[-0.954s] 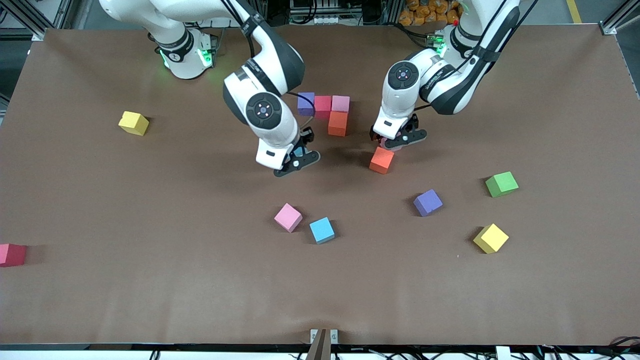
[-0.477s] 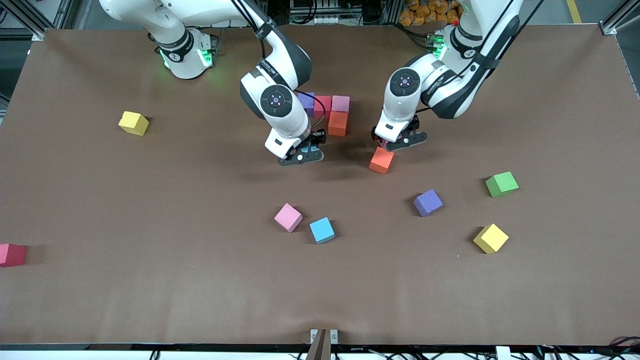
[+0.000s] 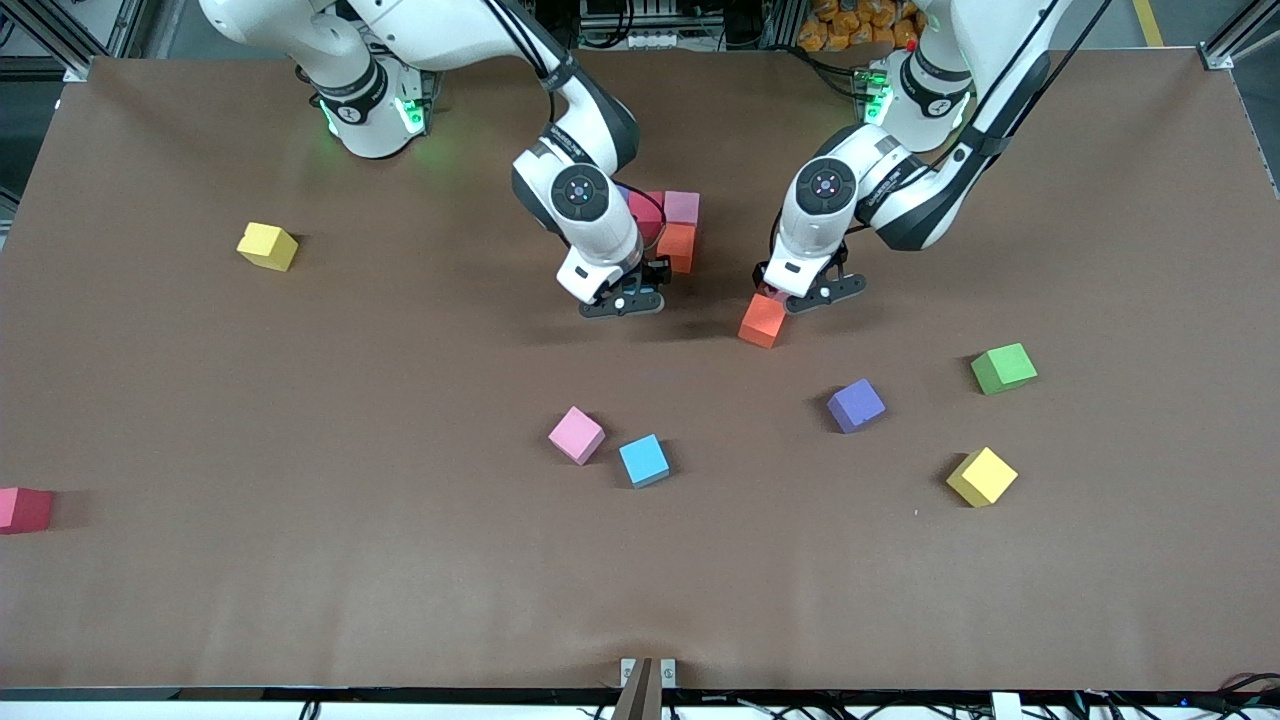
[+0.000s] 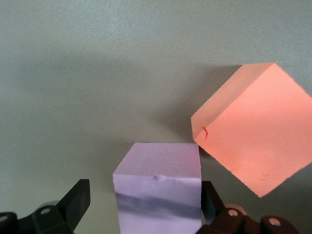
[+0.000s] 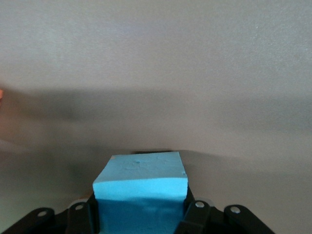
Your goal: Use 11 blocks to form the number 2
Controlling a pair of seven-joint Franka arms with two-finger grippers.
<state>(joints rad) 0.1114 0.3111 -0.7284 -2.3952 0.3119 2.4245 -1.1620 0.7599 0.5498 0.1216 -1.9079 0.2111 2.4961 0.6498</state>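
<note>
Here a light blue block (image 5: 140,187) is held clamped between the fingers of the right end effector (image 3: 622,300), which hangs low over the desk (image 3: 300,600), just beside the started number 2 (image 3: 672,228). That figure consists so far of a red block (image 3: 645,212), a pink block (image 3: 682,207) and an orange block (image 3: 677,247) touching one another, with a purple corner partly hidden by the right arm. A pale pink block (image 4: 158,192) is between the open fingers of the left end effector (image 3: 808,293), low over the desk and right by a loose orange block (image 3: 763,320), which is seen tilted in the left wrist view. Nearer the front camera, a pink block (image 3: 576,435) and a light blue block (image 3: 644,460) lie close together. Toward the left arm's end are found a purple block (image 3: 856,405), a green cube (image 3: 1003,368) and a yellow block (image 3: 981,476). Toward the right arm's end, a second yellow block (image 3: 267,246) and a red block (image 3: 24,509) at the desk's edge are seen well apart
</note>
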